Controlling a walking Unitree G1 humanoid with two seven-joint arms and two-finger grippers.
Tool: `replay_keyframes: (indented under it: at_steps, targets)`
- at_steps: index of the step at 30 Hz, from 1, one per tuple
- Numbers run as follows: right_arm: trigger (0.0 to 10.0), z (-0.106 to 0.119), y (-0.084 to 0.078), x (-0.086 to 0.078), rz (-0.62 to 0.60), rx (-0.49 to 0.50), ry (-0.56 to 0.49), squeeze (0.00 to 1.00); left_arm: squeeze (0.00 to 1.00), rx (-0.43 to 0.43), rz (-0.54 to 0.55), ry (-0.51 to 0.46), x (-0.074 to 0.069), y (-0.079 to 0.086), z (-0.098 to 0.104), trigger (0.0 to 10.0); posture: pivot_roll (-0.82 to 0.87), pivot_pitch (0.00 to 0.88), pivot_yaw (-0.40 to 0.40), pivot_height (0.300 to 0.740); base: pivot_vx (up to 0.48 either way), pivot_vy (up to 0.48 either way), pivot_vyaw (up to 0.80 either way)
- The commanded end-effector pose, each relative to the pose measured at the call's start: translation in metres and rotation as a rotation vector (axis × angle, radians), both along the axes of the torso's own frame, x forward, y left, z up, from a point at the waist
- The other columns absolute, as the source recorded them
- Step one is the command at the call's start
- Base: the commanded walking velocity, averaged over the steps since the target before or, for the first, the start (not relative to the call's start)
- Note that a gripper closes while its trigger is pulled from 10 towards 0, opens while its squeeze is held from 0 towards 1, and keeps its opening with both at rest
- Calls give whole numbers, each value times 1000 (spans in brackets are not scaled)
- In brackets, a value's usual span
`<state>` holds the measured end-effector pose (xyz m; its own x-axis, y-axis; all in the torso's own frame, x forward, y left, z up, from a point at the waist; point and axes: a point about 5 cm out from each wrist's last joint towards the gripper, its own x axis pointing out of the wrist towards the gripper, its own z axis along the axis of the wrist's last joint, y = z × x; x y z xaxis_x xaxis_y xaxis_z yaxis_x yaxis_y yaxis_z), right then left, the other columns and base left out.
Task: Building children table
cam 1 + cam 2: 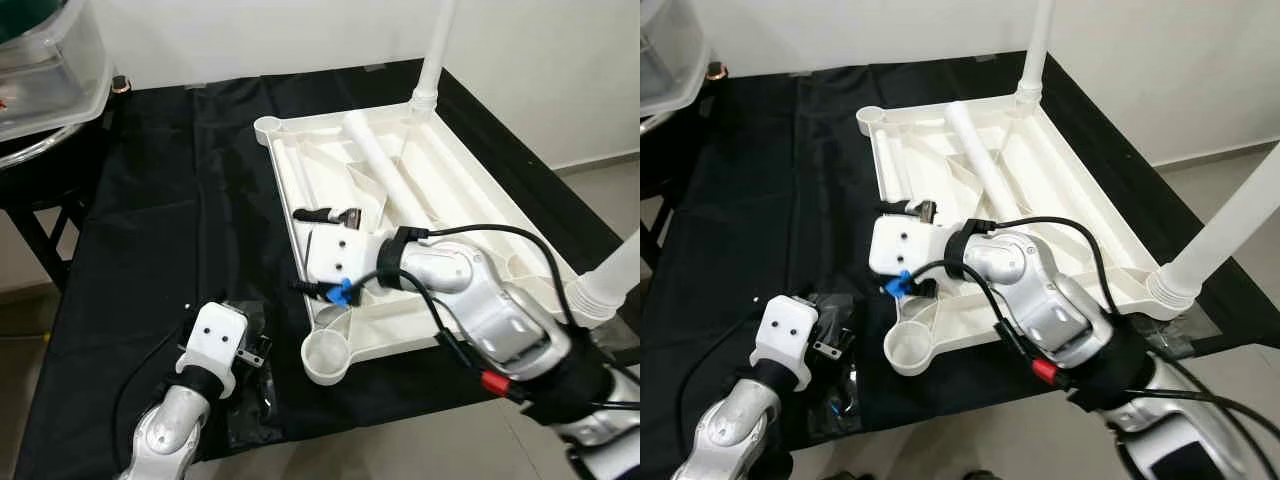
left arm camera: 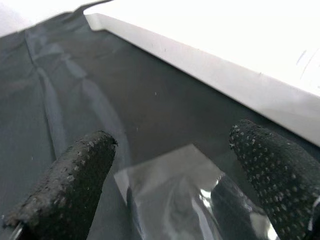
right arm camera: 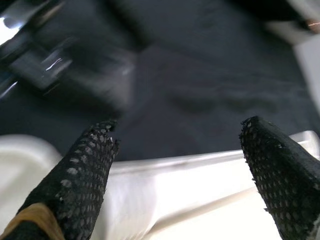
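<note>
A white plastic children's table top [image 1: 470,185] lies upside down on a table covered in black cloth [image 1: 170,200]. Two white legs stand in its corners, one at the far corner [image 1: 435,50] and one at the near right corner [image 1: 615,270]. A loose leg [image 1: 385,165] lies inside the top. The near left leg socket [image 1: 325,357] is empty. My right gripper [image 1: 295,250] reaches across the top and stands open, straddling its left rim [image 3: 190,165]. My left gripper [image 2: 170,165] is open, low over a clear plastic bag [image 2: 175,195] on the cloth beside the top.
A clear storage bin [image 1: 50,70] sits on a dark stand at the far left. Bare black cloth lies to the left of the table top. The table's front edge is close to me, and the floor [image 1: 600,180] shows at the right.
</note>
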<state>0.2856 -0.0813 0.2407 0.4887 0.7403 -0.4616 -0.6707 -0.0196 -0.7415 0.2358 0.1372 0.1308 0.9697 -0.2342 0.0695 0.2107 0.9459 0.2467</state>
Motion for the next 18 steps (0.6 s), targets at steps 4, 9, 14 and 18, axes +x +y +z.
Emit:
replay_keyframes:
  at_steps: [4, 9, 14, 18]
  targets:
    - [10000, -8, -1, -12, 104, -119, 51, 0, 0, -8, -3, 20, 1, 0, -7, 10000, -18, 119, -30, 740, 0, 0, 0]
    - [10000, -15, -11, -20, 145, -244, 136, 0, 0, -10, -19, 21, 6, -2, -9, 10000, -22, 110, -27, 740, 0, 0, 0]
    - [10000, -12, -14, -12, 129, -292, 101, 0, 0, -16, -28, 23, 11, -3, -10, 10000, -29, 98, -21, 740, 0, 0, 0]
    - [10000, -14, -14, -7, 110, -319, 78, 0, 0, -16, -30, 23, 13, -3, -11, 10000, -29, 98, -21, 740, 0, 0, 0]
